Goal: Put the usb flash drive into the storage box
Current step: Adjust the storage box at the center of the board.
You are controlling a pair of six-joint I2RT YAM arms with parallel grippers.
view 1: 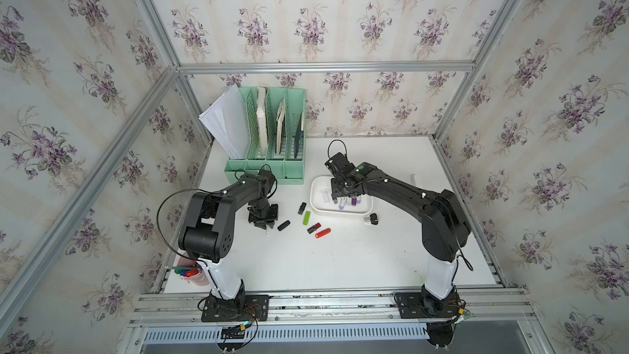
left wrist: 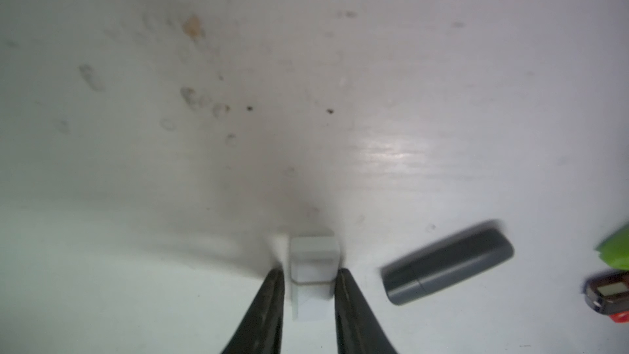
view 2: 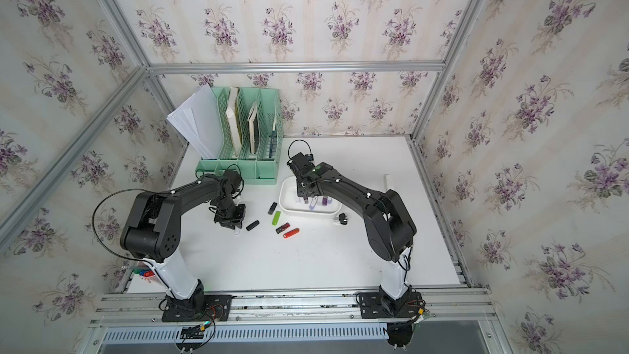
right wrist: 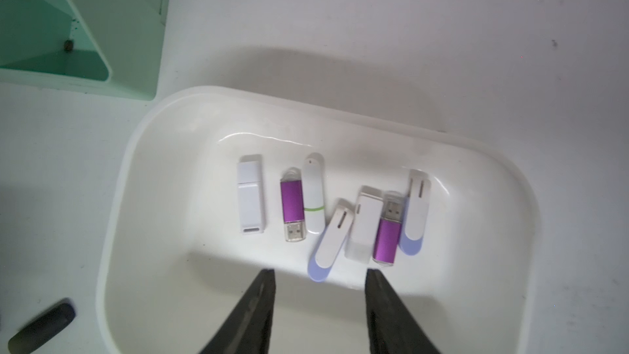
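Black fingers [left wrist: 267, 311] of the left gripper [left wrist: 309, 271] straddle a small white rectangular plastic usb flash drive [left wrist: 315, 253]. It lies flat on the white counter [view 1: 306, 260], well apart from the box. They stand so close to its long sides that I can't tell whether they pinch it yet.

To my eye the grasp is the step in hand. The squeeze should land square on both flanks and be firm before any lift. The lift should go straight up, since a dark grey capped drive [left wrist: 447, 260] lies just beside and a smooth, low casing could slip.

Over the shallow white plastic storage box [right wrist: 153, 250] the right gripper [right wrist: 320, 272] hovers, its fingers spread with nothing between them; it may need to make room. Seven drives lie inside the box: three white, two purple metal, two white-and-lavender. Behind, a mint-green slotted file organizer [view 1: 265, 170] holds papers and books.
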